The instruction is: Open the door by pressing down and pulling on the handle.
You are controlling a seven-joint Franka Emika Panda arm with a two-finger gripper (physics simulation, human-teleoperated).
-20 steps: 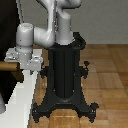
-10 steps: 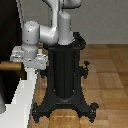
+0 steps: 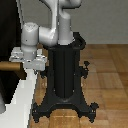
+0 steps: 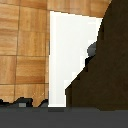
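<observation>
The door (image 3: 7,35) is a dark panel at the exterior view's left, set in a white frame (image 3: 20,102). The tan handle (image 3: 7,65) sticks out from the panel. My gripper (image 3: 29,64) hangs right beside the handle's free end, at about its height. I cannot make out its fingers, so I cannot tell whether it is touching the handle. In the wrist view the dark door (image 4: 107,70) and the white frame (image 4: 67,55) fill most of the picture. The handle is not clearly visible there.
The black robot pedestal (image 3: 65,75) stands on the wood floor (image 3: 107,75) just to the exterior view's right of the gripper. Its spread feet (image 3: 65,107) reach towards the white frame.
The gripper has shifted slightly by the handle's end and turned a little. The door and handle have shifted slightly to the exterior view's right.
</observation>
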